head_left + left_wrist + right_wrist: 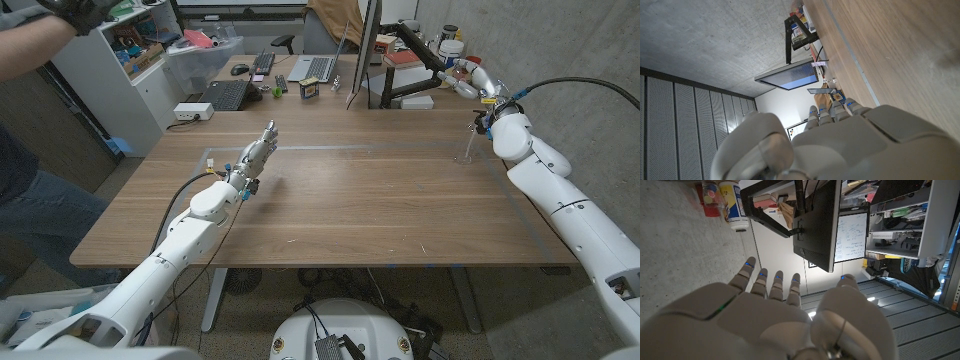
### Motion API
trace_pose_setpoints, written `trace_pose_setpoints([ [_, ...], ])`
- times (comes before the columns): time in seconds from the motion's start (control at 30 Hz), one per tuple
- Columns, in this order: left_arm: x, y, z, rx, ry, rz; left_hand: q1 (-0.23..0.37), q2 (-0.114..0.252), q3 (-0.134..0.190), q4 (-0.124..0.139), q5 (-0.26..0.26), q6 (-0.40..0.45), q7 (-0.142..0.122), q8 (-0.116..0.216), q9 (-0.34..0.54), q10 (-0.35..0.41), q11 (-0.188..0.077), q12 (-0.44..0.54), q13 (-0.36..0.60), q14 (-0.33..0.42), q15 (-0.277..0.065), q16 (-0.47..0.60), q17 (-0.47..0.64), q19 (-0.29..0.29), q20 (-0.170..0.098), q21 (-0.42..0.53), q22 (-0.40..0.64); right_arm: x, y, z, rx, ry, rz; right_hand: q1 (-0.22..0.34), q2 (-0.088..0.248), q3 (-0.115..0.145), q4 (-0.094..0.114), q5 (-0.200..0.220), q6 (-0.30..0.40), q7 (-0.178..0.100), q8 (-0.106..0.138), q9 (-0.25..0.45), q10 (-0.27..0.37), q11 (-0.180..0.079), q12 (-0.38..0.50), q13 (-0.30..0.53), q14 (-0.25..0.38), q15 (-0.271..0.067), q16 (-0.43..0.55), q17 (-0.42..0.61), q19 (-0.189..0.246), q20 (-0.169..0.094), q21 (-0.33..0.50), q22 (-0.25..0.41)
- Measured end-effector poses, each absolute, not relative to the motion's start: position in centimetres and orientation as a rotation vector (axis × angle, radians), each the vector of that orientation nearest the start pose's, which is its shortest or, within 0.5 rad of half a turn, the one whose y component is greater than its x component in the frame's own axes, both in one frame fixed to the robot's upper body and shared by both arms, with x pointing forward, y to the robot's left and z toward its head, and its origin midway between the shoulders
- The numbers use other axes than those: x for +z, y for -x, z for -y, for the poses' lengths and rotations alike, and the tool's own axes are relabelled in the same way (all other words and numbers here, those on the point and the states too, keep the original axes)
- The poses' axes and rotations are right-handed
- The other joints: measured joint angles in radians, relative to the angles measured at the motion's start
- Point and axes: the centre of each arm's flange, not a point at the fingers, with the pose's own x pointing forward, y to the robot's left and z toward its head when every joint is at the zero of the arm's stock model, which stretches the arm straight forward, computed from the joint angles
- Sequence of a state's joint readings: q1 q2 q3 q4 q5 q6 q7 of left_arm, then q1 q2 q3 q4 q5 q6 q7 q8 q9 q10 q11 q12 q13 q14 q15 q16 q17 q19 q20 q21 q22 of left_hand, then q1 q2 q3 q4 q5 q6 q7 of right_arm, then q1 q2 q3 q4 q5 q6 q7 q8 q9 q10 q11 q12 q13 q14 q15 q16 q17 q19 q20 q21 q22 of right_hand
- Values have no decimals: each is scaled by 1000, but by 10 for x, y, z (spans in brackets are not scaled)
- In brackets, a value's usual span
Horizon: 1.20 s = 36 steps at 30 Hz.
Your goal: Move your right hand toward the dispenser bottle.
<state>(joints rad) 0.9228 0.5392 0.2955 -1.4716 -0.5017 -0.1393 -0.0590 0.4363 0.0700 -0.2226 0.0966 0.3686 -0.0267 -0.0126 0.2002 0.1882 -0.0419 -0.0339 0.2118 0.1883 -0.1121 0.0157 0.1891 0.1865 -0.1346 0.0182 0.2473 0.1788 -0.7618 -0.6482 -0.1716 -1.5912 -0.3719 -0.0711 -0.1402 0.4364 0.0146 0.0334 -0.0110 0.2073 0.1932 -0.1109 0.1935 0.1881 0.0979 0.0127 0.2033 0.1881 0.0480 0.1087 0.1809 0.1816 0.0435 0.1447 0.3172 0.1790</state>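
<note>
Dispenser bottle [466, 148]: small clear shape standing on the wooden table [380, 210], right of centre in the head view, near the far edge; too faint to tell more.
Right hand [468, 80]: raised in the upper right of the frame, above the bottle and apart from it. In the right wrist view the hand [780, 315] has its fingers straight and a little spread, with nothing in them.
Left hand [258, 150]: left of centre over the table, fingers straight and close side by side, holding nothing; the left wrist view shows its palm side.
Behind the table: a monitor [365, 50] and a laptop [318, 68].
Far left: a person [30, 150], partly in frame.
</note>
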Motion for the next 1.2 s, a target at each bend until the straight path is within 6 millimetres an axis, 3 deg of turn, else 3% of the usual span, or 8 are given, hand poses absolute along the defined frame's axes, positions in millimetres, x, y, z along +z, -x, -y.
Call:
trace_pose_setpoints([
  [1.2,-21,-628,-278,-247,-115,563,4,-4,-15,-2,0,11,0,0,0,0,0,0,0,0,0,0,0,0,0,-8,0,130,-598,389,-448,988,625,0,0,-4,-4,0,0,0,0,0,0,0,6,0,0,0,0,0,0,0,-8,0],
])
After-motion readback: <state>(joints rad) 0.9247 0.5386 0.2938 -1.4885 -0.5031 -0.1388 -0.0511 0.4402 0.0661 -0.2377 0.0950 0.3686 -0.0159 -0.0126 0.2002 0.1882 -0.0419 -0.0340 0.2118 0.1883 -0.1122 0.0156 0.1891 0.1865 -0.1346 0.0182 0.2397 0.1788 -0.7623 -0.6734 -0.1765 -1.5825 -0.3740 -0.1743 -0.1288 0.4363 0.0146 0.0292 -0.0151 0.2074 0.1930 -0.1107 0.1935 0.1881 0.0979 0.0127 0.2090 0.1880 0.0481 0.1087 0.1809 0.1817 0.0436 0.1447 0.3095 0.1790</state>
